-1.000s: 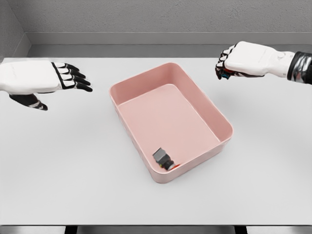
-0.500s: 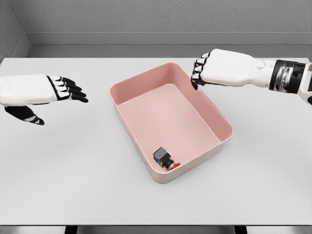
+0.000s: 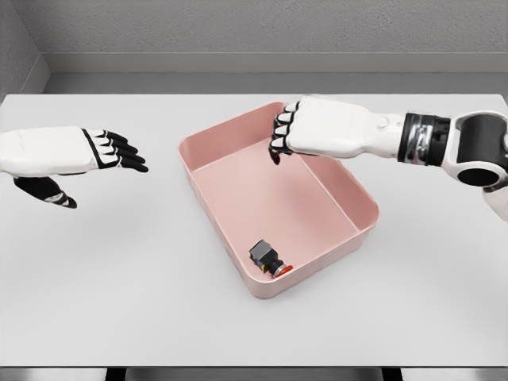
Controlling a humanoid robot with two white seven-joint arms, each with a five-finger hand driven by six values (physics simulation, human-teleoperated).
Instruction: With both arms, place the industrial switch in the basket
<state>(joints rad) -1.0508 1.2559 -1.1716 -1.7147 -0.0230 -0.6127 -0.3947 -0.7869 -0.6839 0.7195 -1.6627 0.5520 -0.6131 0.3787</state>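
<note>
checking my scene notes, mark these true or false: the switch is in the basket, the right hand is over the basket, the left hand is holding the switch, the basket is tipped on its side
1. The industrial switch lies inside the pink basket. True.
2. The right hand is over the basket's far part. True.
3. The left hand holds the switch. False: its fingers are spread and hold nothing, off to the basket's left.
4. The basket is tipped on its side. False: it sits flat on the table, opening up.

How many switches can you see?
1. One industrial switch lies in the pink basket, at its near corner. The right hand is curled over the basket's far end and might hide another.
</note>
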